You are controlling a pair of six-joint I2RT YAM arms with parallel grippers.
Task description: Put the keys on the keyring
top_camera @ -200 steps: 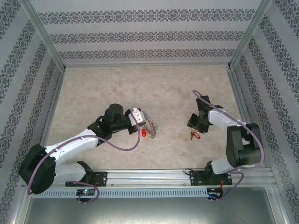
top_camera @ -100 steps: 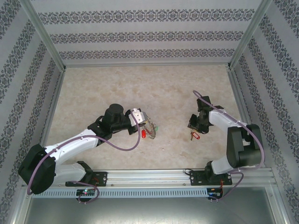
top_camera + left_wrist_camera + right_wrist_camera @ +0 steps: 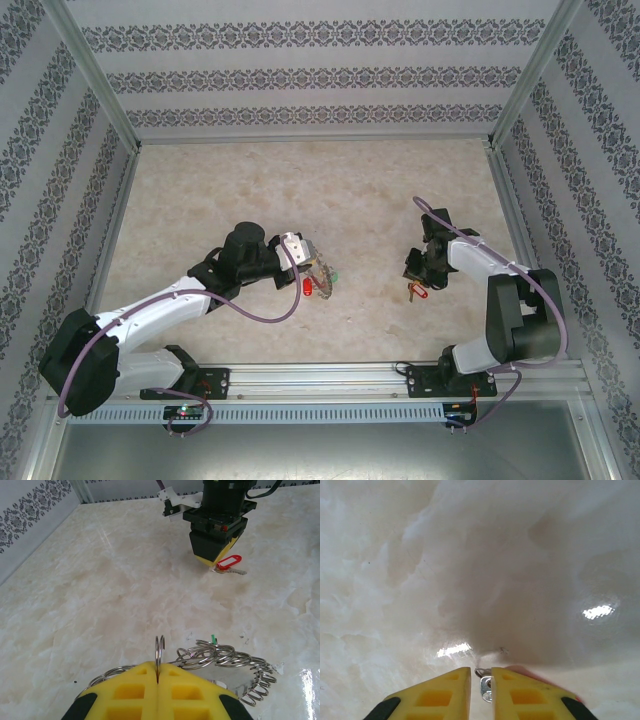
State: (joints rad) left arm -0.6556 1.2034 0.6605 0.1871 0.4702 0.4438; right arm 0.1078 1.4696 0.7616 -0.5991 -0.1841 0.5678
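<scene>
Above the marble table [image 3: 250, 180], near its middle, the left gripper [image 3: 318, 270] is clamped on the keyring [image 3: 322, 280]. From above that's just a small silvery tangle at the fingertips, with a red tag [image 3: 307, 286] right at its near side and a green speck [image 3: 335, 275] at its right edge. Whether that tag is on the ring, I can't tell.

Go to the left wrist camera and it sharpens up. The yellow fingers [image 3: 125, 695] are pressed flat together, no gap at all. A thin wire loop of the keyring stands upright out of the seam between them. The coiled silvery links [image 3: 235, 662] fan out to the right, hanging above the table, and the green speck sits just beyond them.

Over on the right, well apart from the ring, the right gripper [image 3: 413, 277] points down at the table, right at a red-tagged key [image 3: 420, 293]. The left wrist camera catches this head-on. The gripper is low over the surface, and the key lies flat just beside the yellow tips, its metal blade poking out to the right.

The right wrist camera brings the close detail. Its two yellow fingers are nearly together with a narrow slot between them. A small metal end of the key sits in that slot, and a pinkish-red edge peeks out from under the right-hand finger. Whether the pads are actually biting on the metal, I can't tell.
</scene>
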